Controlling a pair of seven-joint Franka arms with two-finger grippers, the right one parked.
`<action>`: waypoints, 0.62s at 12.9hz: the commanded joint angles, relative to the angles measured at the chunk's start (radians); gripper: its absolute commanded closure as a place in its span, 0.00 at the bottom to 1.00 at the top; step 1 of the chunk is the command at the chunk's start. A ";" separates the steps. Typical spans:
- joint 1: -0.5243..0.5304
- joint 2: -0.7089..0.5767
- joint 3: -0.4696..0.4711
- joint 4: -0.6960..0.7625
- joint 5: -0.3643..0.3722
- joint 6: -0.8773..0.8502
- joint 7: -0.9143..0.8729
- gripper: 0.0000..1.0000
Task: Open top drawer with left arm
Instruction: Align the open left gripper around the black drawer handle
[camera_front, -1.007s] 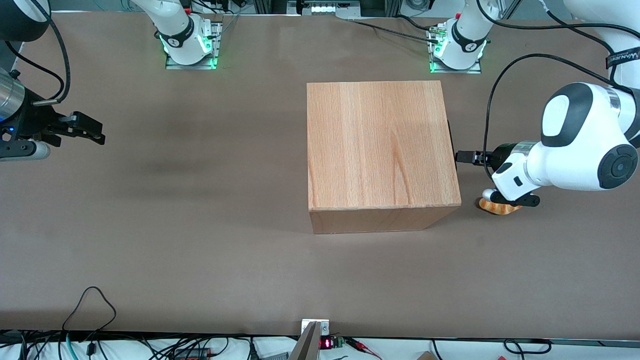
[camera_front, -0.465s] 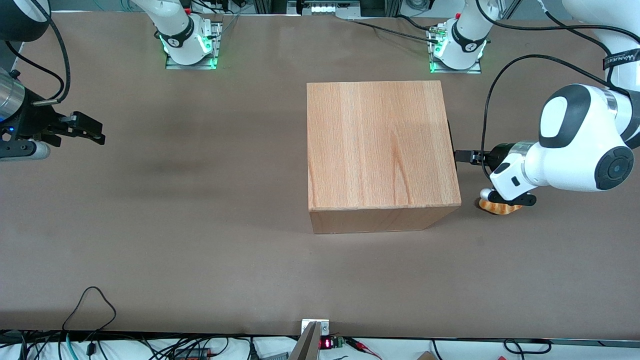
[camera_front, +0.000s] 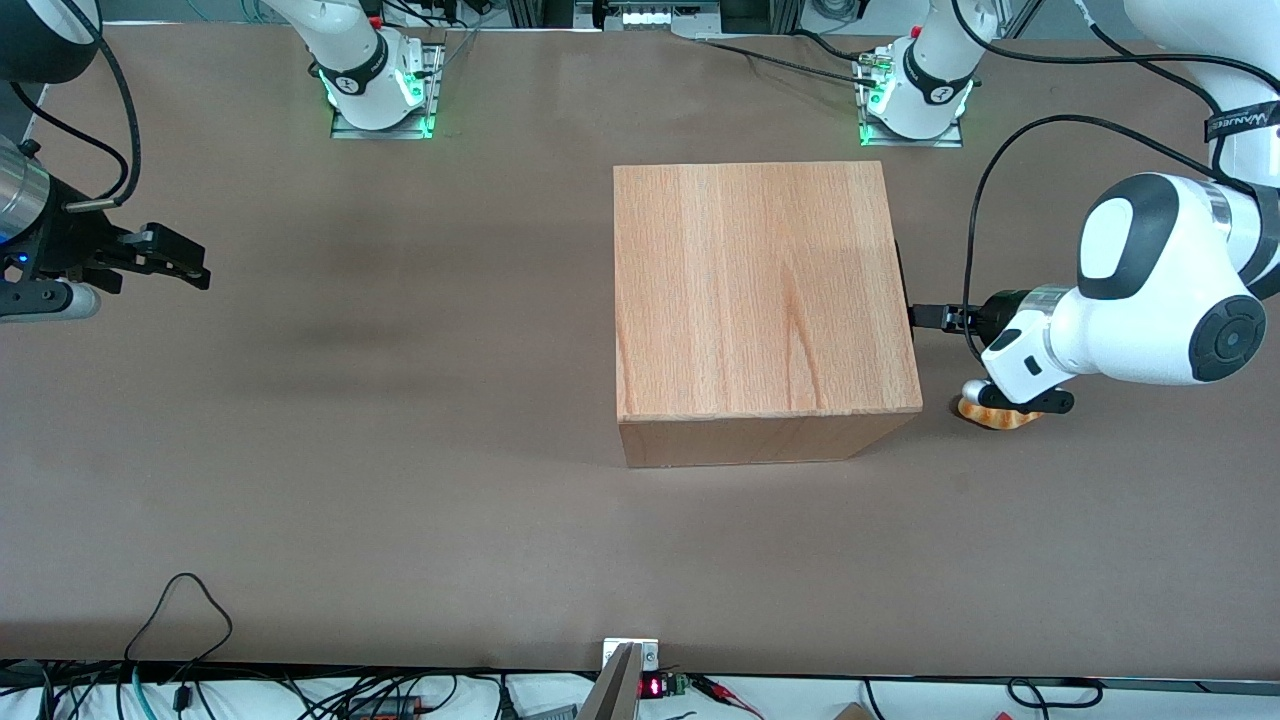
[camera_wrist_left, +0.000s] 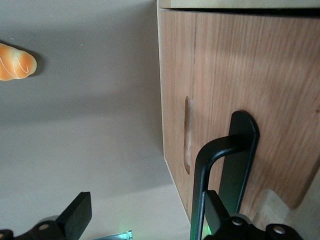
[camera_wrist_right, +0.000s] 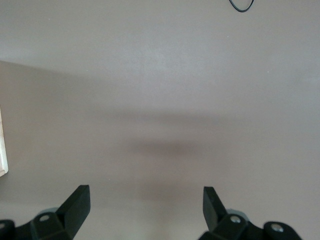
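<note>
The wooden cabinet (camera_front: 760, 290) stands mid-table with its drawer side toward the working arm's end. The top drawer is shut; its front panel (camera_wrist_left: 280, 85) and long black bar handle (camera_wrist_left: 200, 175) show in the left wrist view. In the front view only a black sliver of the handle (camera_front: 901, 285) shows past the cabinet top. The white left arm (camera_front: 1150, 300) reaches in, and its black gripper (camera_front: 925, 315) points steeply down at the handle. The gripper (camera_wrist_left: 147, 212) is open. The bar lies between the fingers, right beside one finger (camera_wrist_left: 220, 210); the other finger (camera_wrist_left: 77, 215) is wide off over the table.
An orange bread-like toy (camera_front: 990, 413) lies on the brown table under the left arm's wrist, beside the cabinet; it also shows in the left wrist view (camera_wrist_left: 15, 61). A recessed grip slot (camera_wrist_left: 187, 135) is in the cabinet's front. Robot bases stand along the table edge farthest from the camera.
The left arm's elbow has shifted slightly; the gripper stays at the handle. The drawer and cabinet have not moved.
</note>
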 joint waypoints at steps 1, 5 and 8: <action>0.010 -0.012 0.000 -0.021 -0.028 0.014 0.022 0.00; 0.014 -0.012 0.000 -0.030 -0.052 0.014 0.022 0.00; 0.016 -0.014 0.000 -0.033 -0.063 0.011 0.022 0.00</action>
